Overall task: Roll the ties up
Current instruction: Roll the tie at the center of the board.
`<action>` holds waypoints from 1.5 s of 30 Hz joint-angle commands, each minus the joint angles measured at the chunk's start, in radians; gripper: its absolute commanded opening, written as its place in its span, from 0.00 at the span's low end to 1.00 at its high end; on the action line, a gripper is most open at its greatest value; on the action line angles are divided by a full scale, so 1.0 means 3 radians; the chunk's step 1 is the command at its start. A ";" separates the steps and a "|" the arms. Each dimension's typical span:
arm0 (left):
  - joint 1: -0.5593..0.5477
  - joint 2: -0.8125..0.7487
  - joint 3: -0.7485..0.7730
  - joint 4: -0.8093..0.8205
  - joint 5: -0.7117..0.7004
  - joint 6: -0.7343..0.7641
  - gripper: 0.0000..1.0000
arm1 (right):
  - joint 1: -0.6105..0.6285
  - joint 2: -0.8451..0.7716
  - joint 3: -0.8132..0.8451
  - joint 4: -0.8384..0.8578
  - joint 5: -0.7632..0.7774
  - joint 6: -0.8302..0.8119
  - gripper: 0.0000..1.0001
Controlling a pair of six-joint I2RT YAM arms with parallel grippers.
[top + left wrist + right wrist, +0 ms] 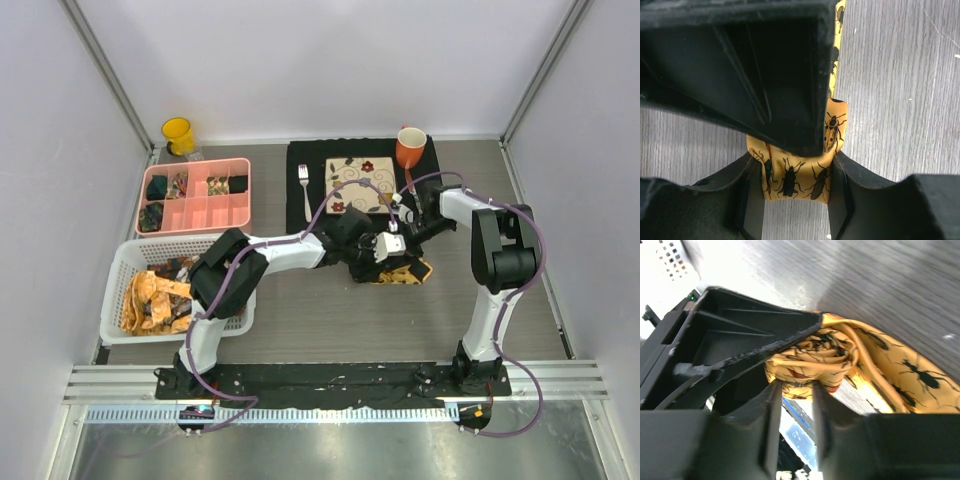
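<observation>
In left hand point(796, 172), rolled tie point(790, 182).

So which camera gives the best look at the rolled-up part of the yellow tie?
The right wrist view: the yellow tie shows its coiled layers end-on, close up. The left wrist view shows only the roll's outer side, partly hidden; the top view shows a small yellow patch.

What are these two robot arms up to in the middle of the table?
They are rolling up a yellow necktie printed with beetles. The left gripper is clamped on either side of the rolled part. The right gripper has its fingers at the roll's end; whether they grip it is unclear. The loose tail lies on the table. More ties lie in the white basket.
</observation>
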 commanded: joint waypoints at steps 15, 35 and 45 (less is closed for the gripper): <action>0.0145 0.0162 0.0226 0.0090 0.0712 -0.0041 0.75 | -0.0368 0.0535 -0.0023 0.0103 0.0629 -0.0397 0.01; -0.0014 0.0331 0.0370 -0.0231 0.0361 0.0071 0.38 | -0.0373 0.0576 0.0156 0.0022 0.0578 -0.0397 0.01; -0.0065 0.0101 -0.0014 -0.0538 -0.0223 -0.0016 0.37 | -0.0312 -0.0237 0.0002 -0.0173 -0.0076 -0.0229 0.44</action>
